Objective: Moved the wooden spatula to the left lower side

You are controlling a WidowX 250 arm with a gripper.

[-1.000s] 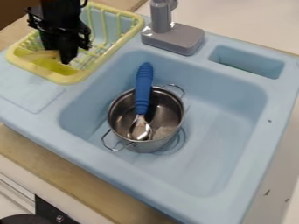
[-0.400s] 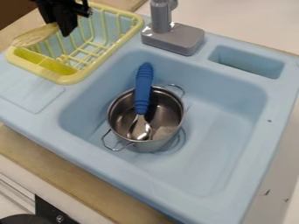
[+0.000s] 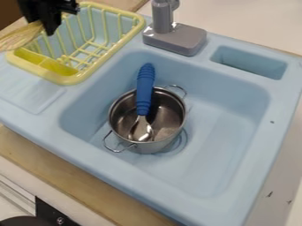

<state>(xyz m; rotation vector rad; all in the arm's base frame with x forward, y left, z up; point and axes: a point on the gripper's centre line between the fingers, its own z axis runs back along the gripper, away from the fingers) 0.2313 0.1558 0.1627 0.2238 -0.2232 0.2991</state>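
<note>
My black gripper (image 3: 46,27) hangs at the upper left, over the left part of the yellow dish rack (image 3: 82,76). It is shut on the wooden spatula (image 3: 21,37), whose pale slotted blade points left and slightly down, above the rack's left rim and reaching the view's left edge. The spatula's other end is hidden at the gripper.
In the blue sink (image 3: 212,145) stands a metal pot (image 3: 121,110) with a blue-handled spoon (image 3: 145,90) leaning in it. A grey faucet (image 3: 177,37) rises behind the basin. A dark round thing shows at the bottom left corner.
The gripper rose out of the dish rack with the spatula, then moved a little to the left. The spatula's blade has gone from inside the rack to beyond its left rim.
</note>
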